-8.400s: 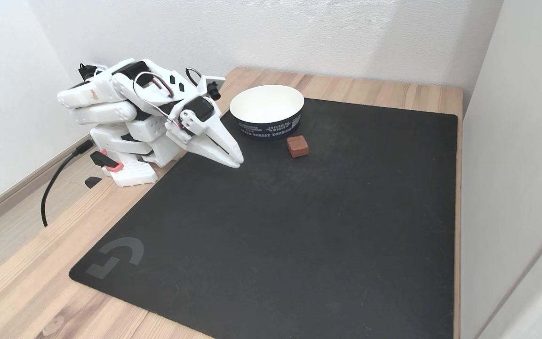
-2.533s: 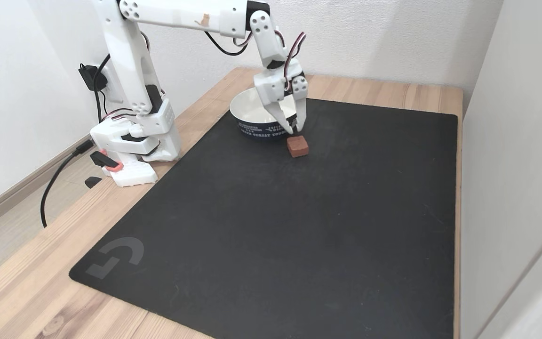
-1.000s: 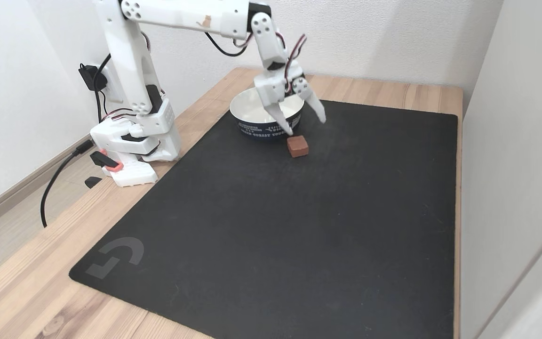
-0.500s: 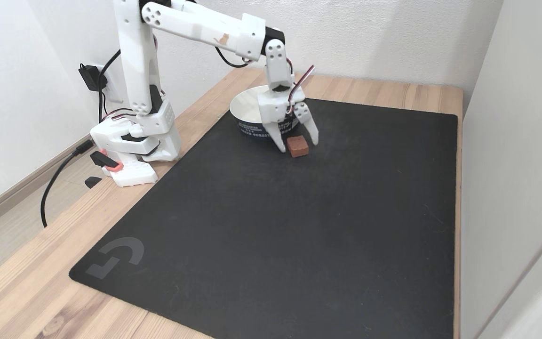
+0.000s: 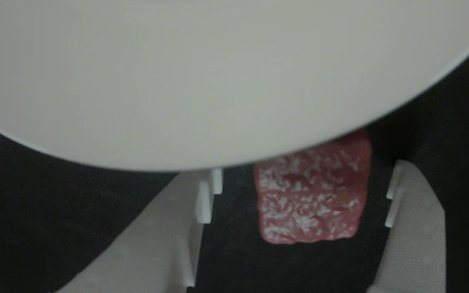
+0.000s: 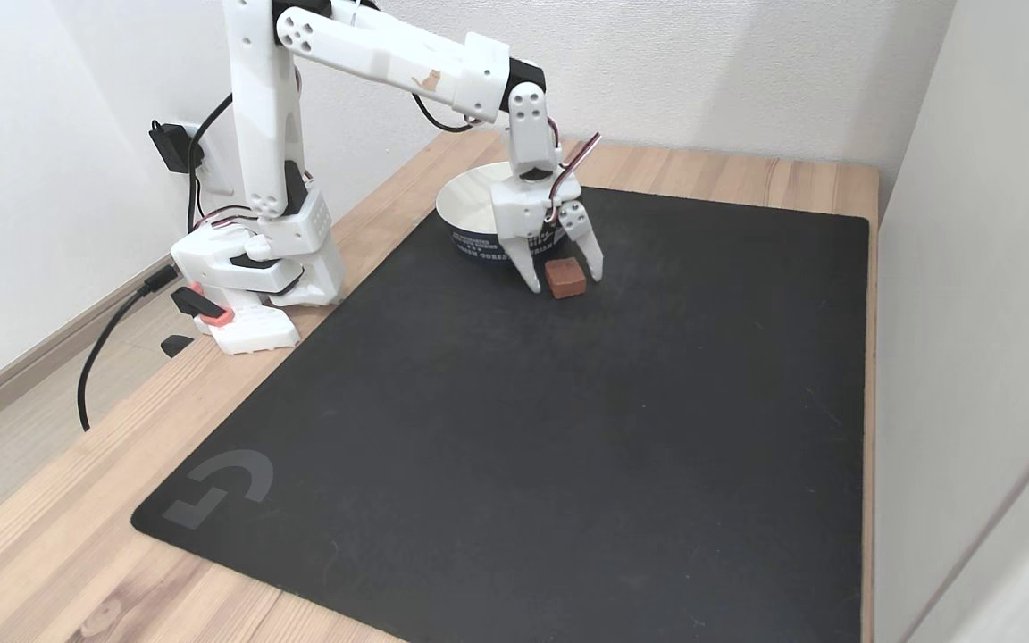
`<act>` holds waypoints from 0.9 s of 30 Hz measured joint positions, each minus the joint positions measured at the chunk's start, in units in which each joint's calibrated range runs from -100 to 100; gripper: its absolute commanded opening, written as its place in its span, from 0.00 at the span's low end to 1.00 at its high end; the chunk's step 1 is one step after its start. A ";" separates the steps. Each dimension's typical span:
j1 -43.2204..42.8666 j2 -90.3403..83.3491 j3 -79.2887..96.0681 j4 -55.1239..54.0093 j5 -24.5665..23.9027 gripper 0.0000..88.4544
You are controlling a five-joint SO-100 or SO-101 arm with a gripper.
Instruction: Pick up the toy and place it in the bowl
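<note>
Both jaws beside toy (image 6: 565, 278) — apart

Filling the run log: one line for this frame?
phase: pre-grasp | gripper: open, straddling toy | toy: on black mat, untouched, beside bowl | bowl: empty

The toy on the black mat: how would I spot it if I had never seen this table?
Find the big black mat on the wooden table, then the dark-sided, white-lined bowl near its far edge. Just in front of the bowl sits the toy, between the open white gripper. It is the one small reddish block there, with a rough white-speckled top.
</note>
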 measured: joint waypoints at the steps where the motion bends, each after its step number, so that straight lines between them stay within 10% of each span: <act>1: 0.00 0.00 0.00 0.00 0.00 0.05; 27: -4.66 -25.06 0.85 -1.27 -4.58 0.03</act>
